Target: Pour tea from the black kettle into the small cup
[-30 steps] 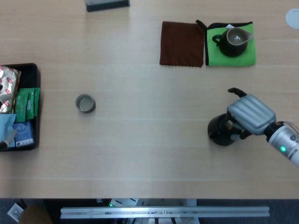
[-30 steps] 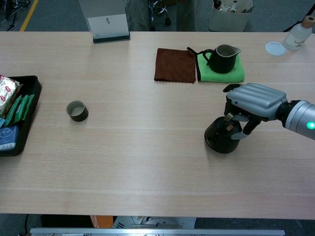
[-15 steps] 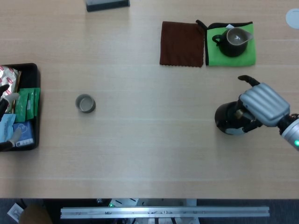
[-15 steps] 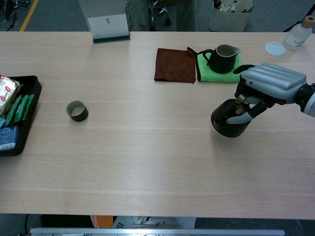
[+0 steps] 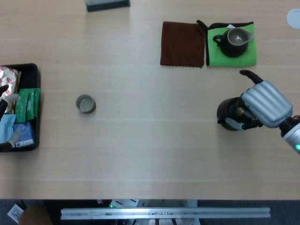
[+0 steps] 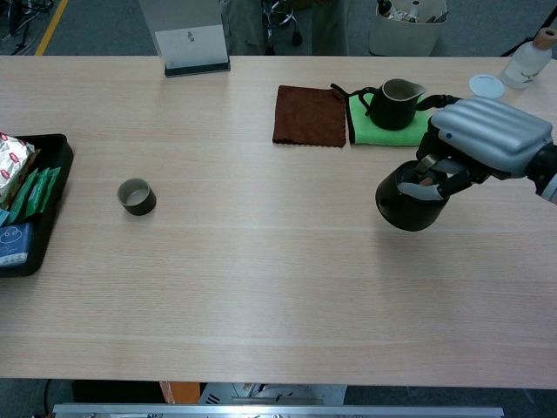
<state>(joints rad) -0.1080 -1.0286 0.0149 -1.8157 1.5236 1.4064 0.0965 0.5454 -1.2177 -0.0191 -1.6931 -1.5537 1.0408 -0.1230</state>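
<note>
Kettle: black kettle (image 6: 406,202) is held off the table at the right side, tilted a little, its dark shadow on the wood below it in the chest view; in the head view (image 5: 228,114) it shows just left of the hand.
Right hand: silver right hand (image 6: 489,138) covers the kettle's top and right side from above, fingers (image 6: 432,188) curled down and clamped on the kettle's upper part; an outer finger points up and away in the head view (image 5: 264,103).
Cup: small cup (image 5: 86,104) stands upright on the bare table, left of centre, well apart from the kettle; it looks empty in the chest view (image 6: 137,196).
Left hand: only pale fingertips of the left hand (image 5: 7,101) show at the left edge of the head view, over the tray; whether its fingers are apart or together I cannot tell.
Tray: black tray (image 5: 33,70) at the left edge holds green sachets (image 5: 27,104), a foil packet (image 5: 9,84) and blue packets.
Cloths: brown cloth (image 6: 310,115) lies flat at the far side, touching a green cloth (image 6: 416,133) to its right.
Pitcher: dark pitcher (image 6: 394,103) stands upright on the green cloth, near the raised kettle and beyond it.
Far edge: card stand (image 6: 191,48) at the far edge; white coaster (image 6: 486,85) and a bottle (image 6: 531,56) at the far right corner.
Table: light wooden table (image 6: 261,296).
</note>
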